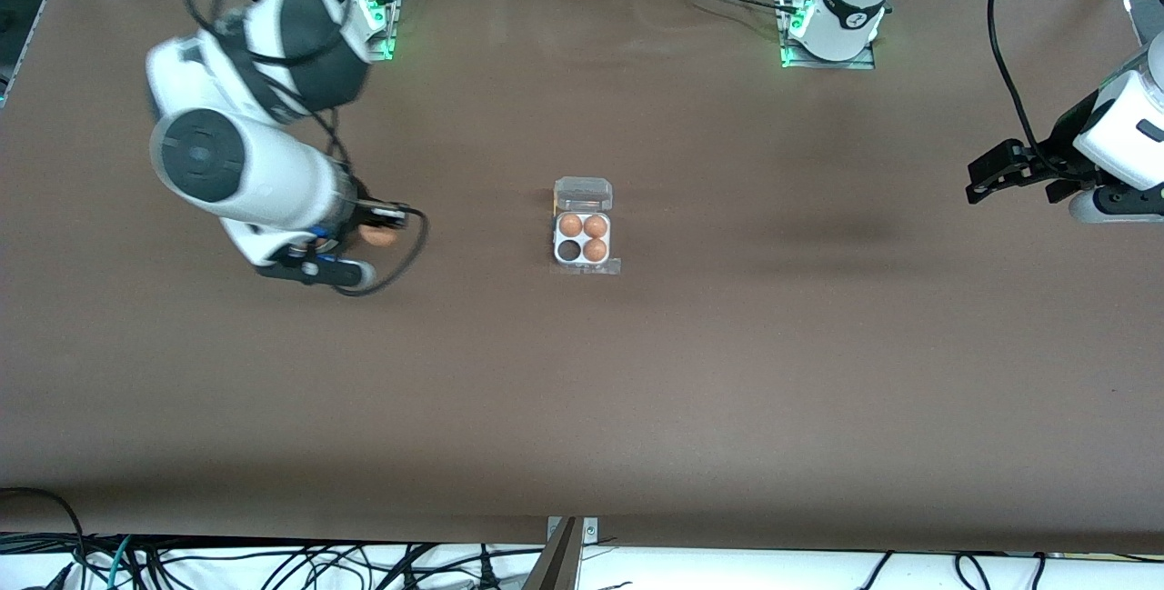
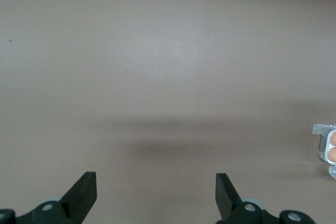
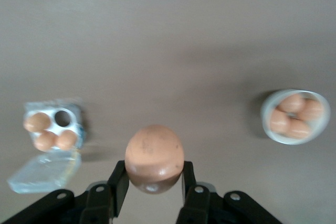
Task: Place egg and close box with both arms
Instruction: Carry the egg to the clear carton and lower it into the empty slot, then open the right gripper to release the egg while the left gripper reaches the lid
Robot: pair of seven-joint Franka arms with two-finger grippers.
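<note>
The right gripper [image 3: 154,182] pinches an egg [image 3: 154,158] between its fingers and hangs over bare table toward the right arm's end, well apart from the box [image 1: 583,240]. The box sits mid-table with its clear lid [image 1: 583,194] thrown open on the side farther from the front camera; 3 of its 4 cells hold eggs and 1 cell [image 1: 569,250] — in the row nearer that camera, on the side toward the right arm — is dark and empty. In the right wrist view a white bowl [image 3: 273,128] with about 4 more eggs shows too. The step in hand looks like carrying the egg across to that free cell. To do it well, the grip should stay just firm enough to keep the smooth shell from slipping, never tighter. The egg should travel above the 3 seated eggs and come down straight over the open cell, with the fingers lined up so they do not knock the neighbours or the light tray, which could slide. Release should wait until the egg is low in the cell. The left gripper [image 2: 156,187] waits over bare table at the left arm's end, its fingers spread wide and holding nothing — the lid is its likely job once the egg is seated.
</note>
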